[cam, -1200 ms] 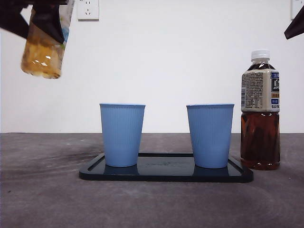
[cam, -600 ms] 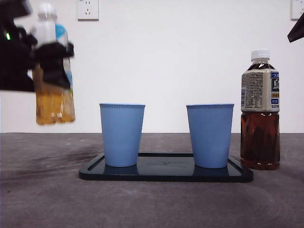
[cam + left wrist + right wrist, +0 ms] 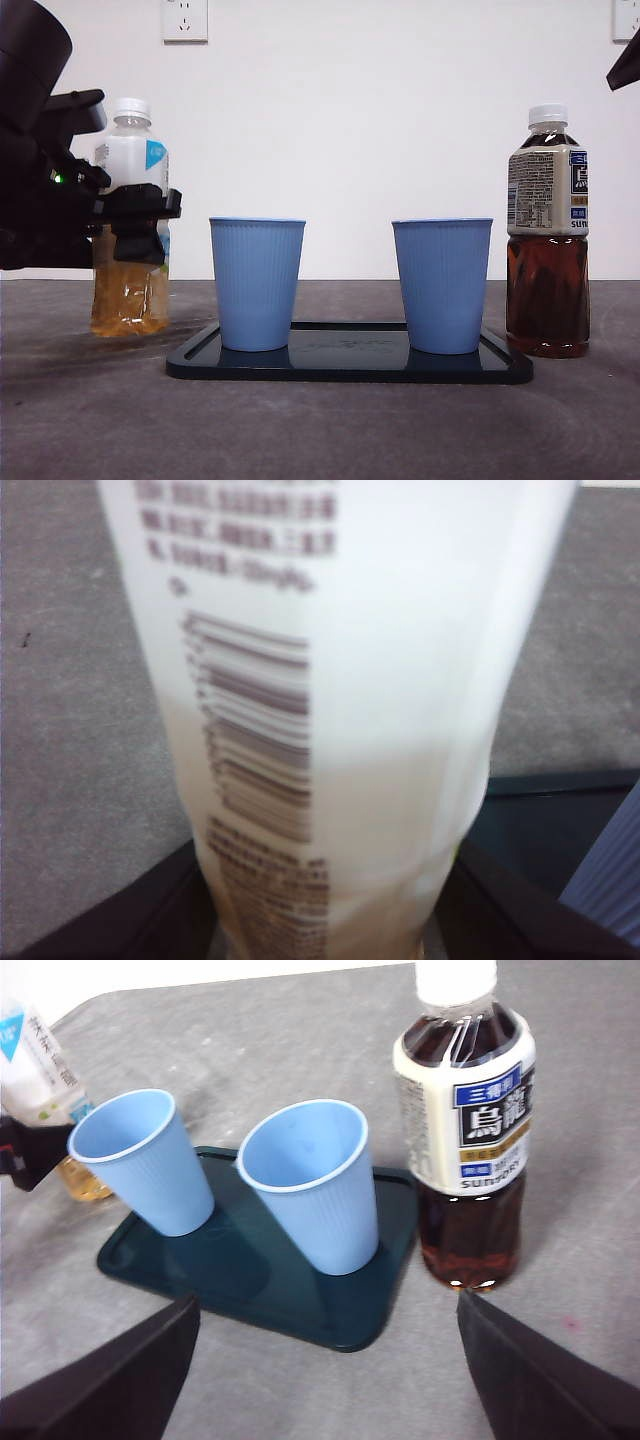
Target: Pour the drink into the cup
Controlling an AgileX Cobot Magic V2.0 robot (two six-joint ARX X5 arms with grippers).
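A yellow drink bottle (image 3: 128,295) with a white cap stands upright to the left of the tray, its base down at the table. My left gripper (image 3: 140,215) is shut on its middle; in the left wrist view the bottle (image 3: 330,730) fills the picture between the jaws of that gripper (image 3: 325,925). Two blue cups (image 3: 257,285) (image 3: 442,285) stand upright on the dark tray (image 3: 350,365). My right gripper (image 3: 325,1365) hangs open off to the right of the tray (image 3: 250,1270), holding nothing, and looks down on both cups (image 3: 145,1160) (image 3: 310,1185).
A capped bottle of dark tea (image 3: 547,250) stands right of the tray, seen also as the tea bottle (image 3: 465,1130) in the right wrist view. The right arm's black tip (image 3: 625,65) shows at the top right corner. A white wall closes the back.
The left gripper has swung the yellow bottle from tilted and high down to upright, then lowered it to the table left of the tray. Cups, tray and tea bottle have not moved.
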